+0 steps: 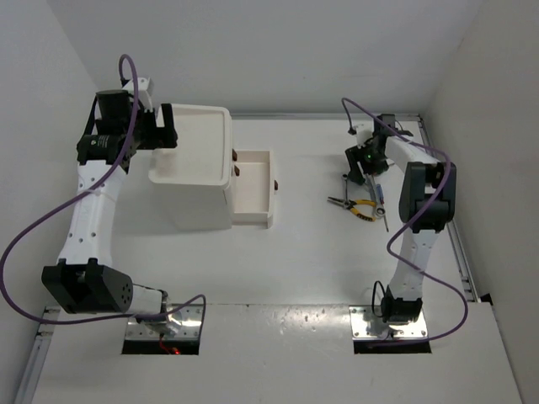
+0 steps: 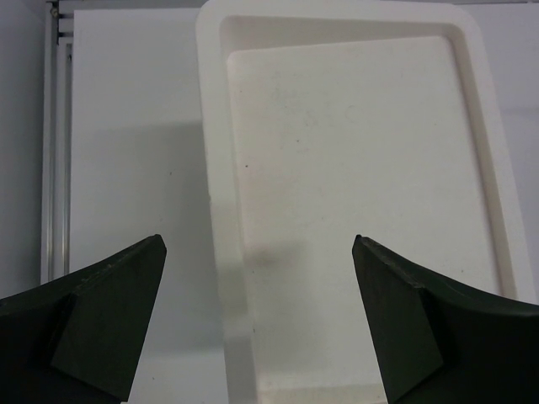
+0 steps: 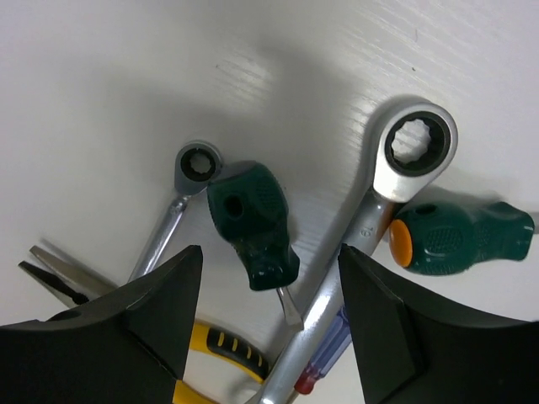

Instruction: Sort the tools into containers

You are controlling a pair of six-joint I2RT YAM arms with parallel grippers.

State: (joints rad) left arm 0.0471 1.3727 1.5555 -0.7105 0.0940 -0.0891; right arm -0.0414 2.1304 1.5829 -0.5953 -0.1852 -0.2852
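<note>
The tools lie in a heap on the table at the right (image 1: 362, 202). In the right wrist view I see a stubby green-handled screwdriver (image 3: 250, 220), a second green screwdriver with an orange cap (image 3: 459, 240), a large silver wrench (image 3: 411, 147), a small silver wrench (image 3: 181, 195), a slim blue-handled screwdriver (image 3: 335, 349) and yellow-handled pliers (image 3: 226, 348). My right gripper (image 3: 269, 252) is open just above the stubby screwdriver, a finger on each side; it also shows in the top view (image 1: 364, 168). The white drawer unit (image 1: 200, 181) stands at the left, one drawer (image 1: 253, 192) pulled out. My left gripper (image 2: 258, 240) is open and empty over the left rim of its tray top (image 2: 215, 168).
The large wrench lies across the blue screwdriver and pliers. White walls close in the table at the back and both sides. A metal rail (image 1: 459, 244) runs along the right edge. A brown knob (image 1: 277, 186) shows on the open drawer.
</note>
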